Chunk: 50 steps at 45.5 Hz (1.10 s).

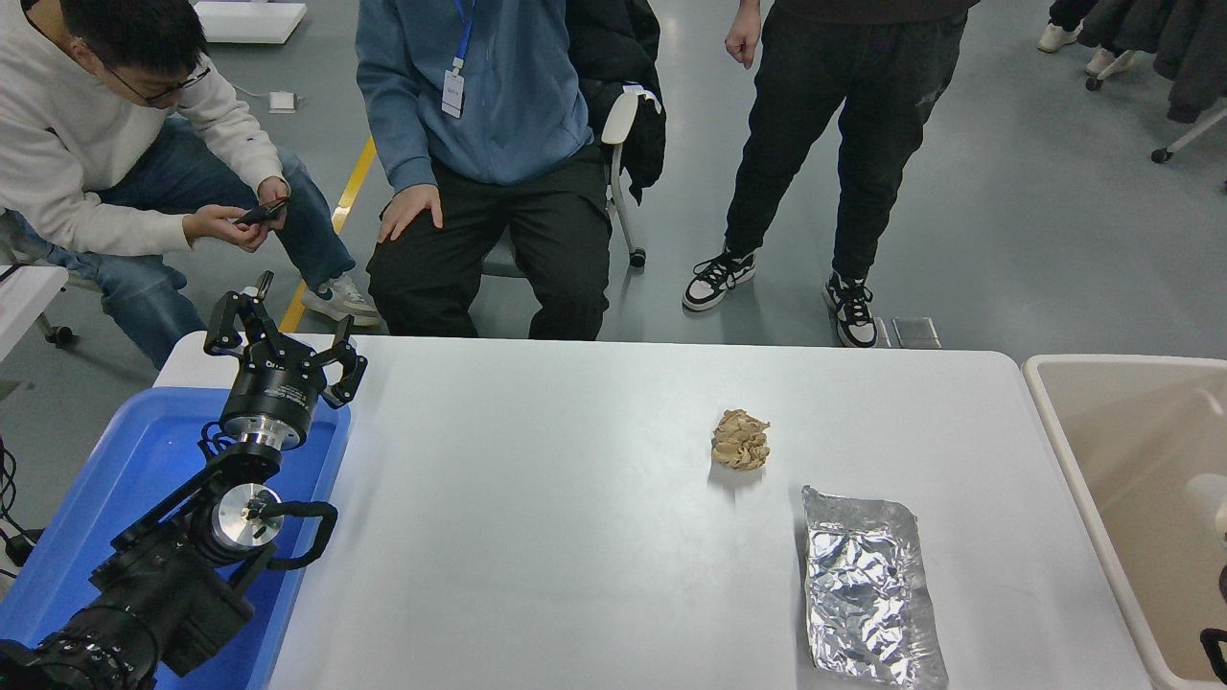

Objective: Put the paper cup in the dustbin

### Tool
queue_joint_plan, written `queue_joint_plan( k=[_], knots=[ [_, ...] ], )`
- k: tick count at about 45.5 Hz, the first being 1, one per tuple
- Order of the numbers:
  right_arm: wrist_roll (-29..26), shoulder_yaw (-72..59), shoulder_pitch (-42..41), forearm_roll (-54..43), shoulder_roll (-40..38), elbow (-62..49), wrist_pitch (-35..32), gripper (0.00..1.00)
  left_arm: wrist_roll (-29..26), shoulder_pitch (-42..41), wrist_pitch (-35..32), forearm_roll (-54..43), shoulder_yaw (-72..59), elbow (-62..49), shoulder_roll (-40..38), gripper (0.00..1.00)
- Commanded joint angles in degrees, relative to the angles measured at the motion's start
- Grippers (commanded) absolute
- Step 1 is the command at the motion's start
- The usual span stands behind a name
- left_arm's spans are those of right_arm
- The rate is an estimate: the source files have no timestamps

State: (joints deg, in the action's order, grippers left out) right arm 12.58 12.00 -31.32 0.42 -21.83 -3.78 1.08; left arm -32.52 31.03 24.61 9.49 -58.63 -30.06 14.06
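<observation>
Grey workshop floor fills the top of the view, with three people [498, 163] at the far side of the white table [537, 537], two seated and one standing. On the tabletop, a crumpled tan paper ball [740, 440] sits near the middle right, and a crinkled silver foil bag [868, 586] lies just beyond it toward the near edge.

Over at the right edge, the dustbin [1064, 450] stands hard against the table, and a pale rounded shape inside it, cut by the picture's edge, looks like the paper cup [1210, 498]. It is partly out of view, so that stays a judgement, but the cup appears to be in the bin, not on the table.

A sliver of black at the lower right corner, over the bin, is probably the right gripper [1215, 652]; whether its fingers are apart or together cannot be told. The left gripper [280, 347] is parked at the lower left over the blue plastic tray [144, 450], fingers spread wide and holding nothing.

If the drop is done, the sound finish is a straight lift clear of the bin's thick rim before swinging back, staying well away from the foil bag, which would skid at a brush.
</observation>
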Motion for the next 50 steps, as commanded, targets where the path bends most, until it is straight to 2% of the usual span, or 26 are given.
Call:
queue_joint_plan(
  k=[1, 35, 42, 50],
  knots=[
    [0.08, 0.04, -0.14, 0.02, 0.03, -0.26, 0.33, 0.99, 0.00, 0.00, 0.00, 0.00, 0.00, 0.00, 0.00, 1.00],
    [0.17, -3.30, -1.98, -1.04, -0.76, -0.18, -0.81, 1.00, 0.00, 0.00, 0.00, 0.00, 0.00, 0.00, 0.00, 1.00],
    [0.61, -0.85, -2.77, 0.37, -1.20, 0.79, -0.99, 1.00, 0.00, 0.00, 0.00, 0.00, 0.00, 0.00, 0.00, 1.00],
    [2.71, 9.08, -4.62, 1.95, -2.69, 6.06, -1.69, 1.00, 0.00, 0.00, 0.00, 0.00, 0.00, 0.00, 0.00, 1.00]
  ],
)
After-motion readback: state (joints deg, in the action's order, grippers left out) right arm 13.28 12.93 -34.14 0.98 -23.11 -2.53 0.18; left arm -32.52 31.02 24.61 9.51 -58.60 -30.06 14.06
